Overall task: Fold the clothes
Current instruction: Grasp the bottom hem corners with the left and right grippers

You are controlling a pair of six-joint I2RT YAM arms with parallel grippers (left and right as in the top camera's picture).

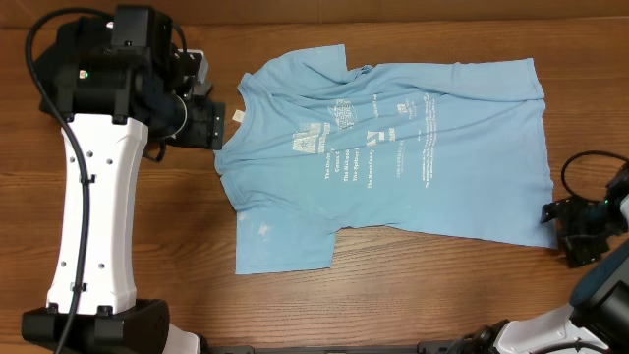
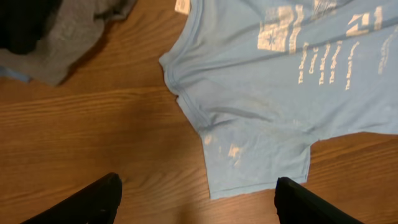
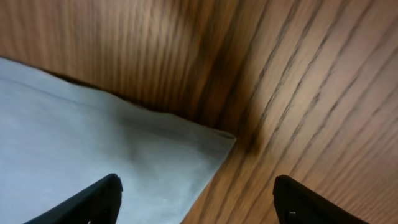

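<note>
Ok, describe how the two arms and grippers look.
Left arm: long white shell dotted with small holes, black joints, a looping black cable. Right arm: black wrist, thin cable loop. Left gripper and right gripper: plain black fingers.

Sky-blue t-shirt [image 1: 393,147], white print; brown wood table [image 1: 295,305].

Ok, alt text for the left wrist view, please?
A sky-blue t-shirt with white print lies on a wooden table, one sleeve nearest the camera. A grey garment and black garment sit top left; the left gripper hangs open below.
</note>
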